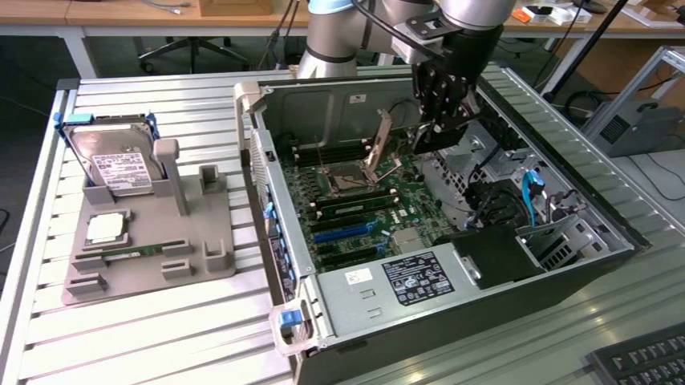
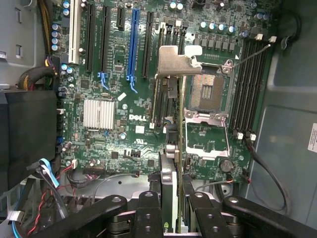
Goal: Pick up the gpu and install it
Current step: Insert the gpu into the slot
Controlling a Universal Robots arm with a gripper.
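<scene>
We see the gripper [image 1: 444,120] positioned above the open computer case [image 1: 599,233], over the motherboard [image 1: 364,210]. In the wrist view, its fingers [image 2: 148,208] are clamped on the gpu [image 2: 171,163], which we see edge-on, held upright between them with its metal bracket [image 2: 177,60] at the far end. The card hangs clear of the board, roughly above the area between the black expansion slots [image 2: 148,44] and the empty CPU socket [image 2: 205,91]; the blue slot [image 2: 133,44] lies to one side. In the exterior view, a grey fixture [image 1: 150,241] stands on the slatted table [image 1: 150,337] at the exterior view's left, well apart from the case, carrying a hard drive [image 1: 115,164], a CPU [image 1: 105,228] and a RAM stick [image 1: 128,253].
</scene>
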